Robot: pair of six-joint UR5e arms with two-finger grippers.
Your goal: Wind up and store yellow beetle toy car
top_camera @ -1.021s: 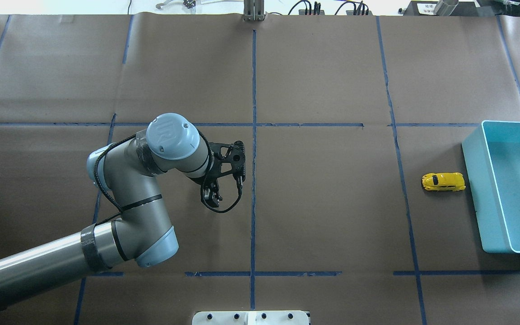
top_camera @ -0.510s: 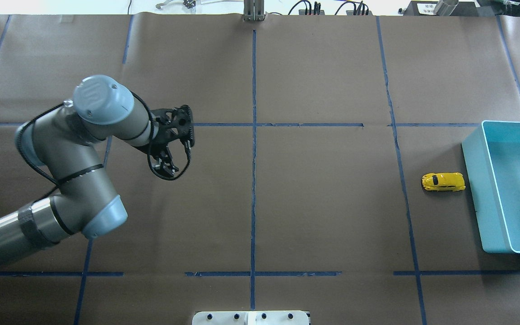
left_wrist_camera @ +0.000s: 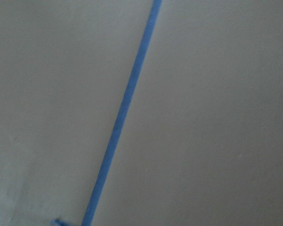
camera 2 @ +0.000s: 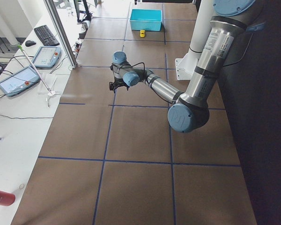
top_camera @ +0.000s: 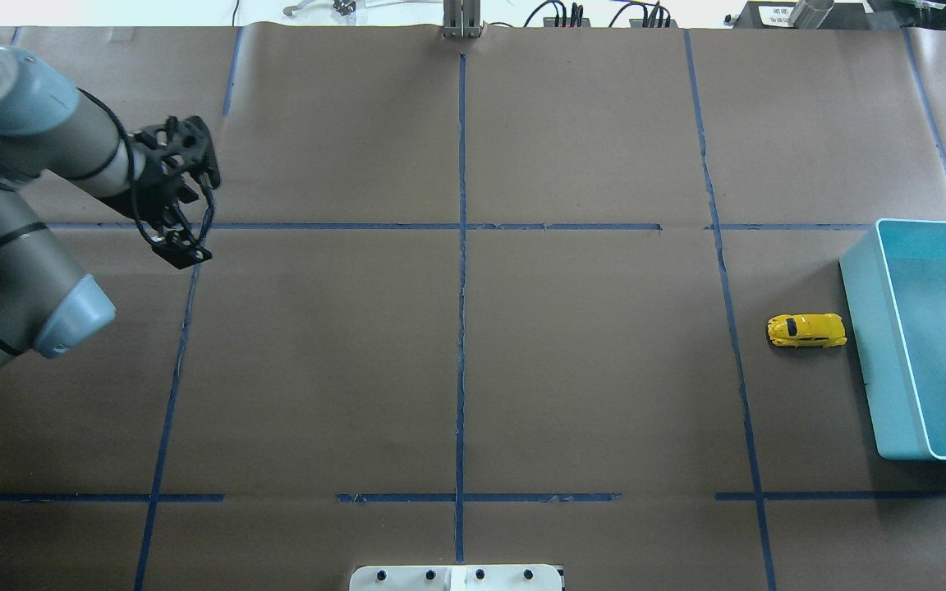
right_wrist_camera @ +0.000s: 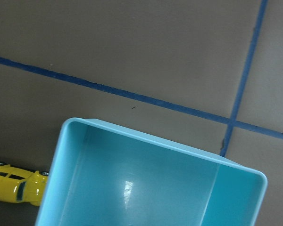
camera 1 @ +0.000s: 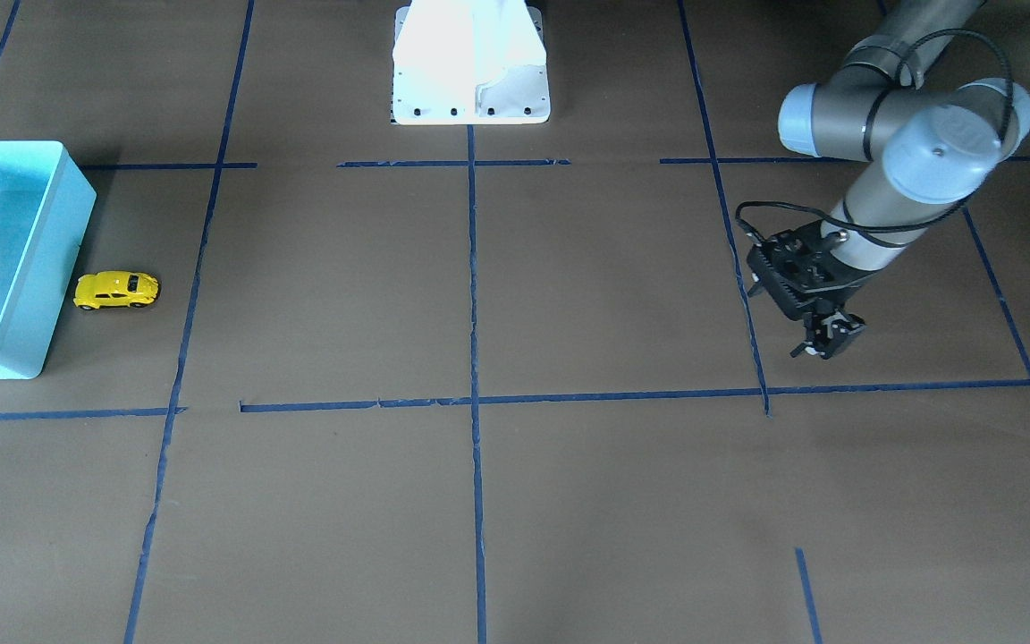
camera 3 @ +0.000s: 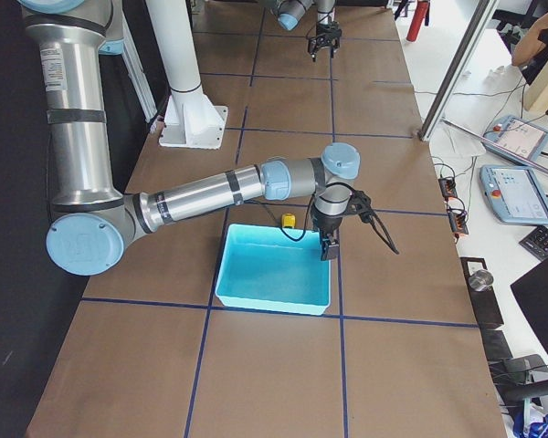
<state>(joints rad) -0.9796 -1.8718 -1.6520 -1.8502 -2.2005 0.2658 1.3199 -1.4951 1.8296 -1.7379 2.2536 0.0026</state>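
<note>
Yellow beetle toy car (top_camera: 806,331) just beside bin (top_camera: 879,353)

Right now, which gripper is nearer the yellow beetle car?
The right gripper, hanging by the turquoise bin near the yellow beetle toy car; the left gripper is far across the table.

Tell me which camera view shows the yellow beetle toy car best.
Overhead exterior: the yellow beetle toy car lies whole and unobstructed beside the turquoise bin. Front-facing also shows it whole. Both side views show it tiny; the right wrist view crops it at the edge; the left wrist view misses it.
</note>
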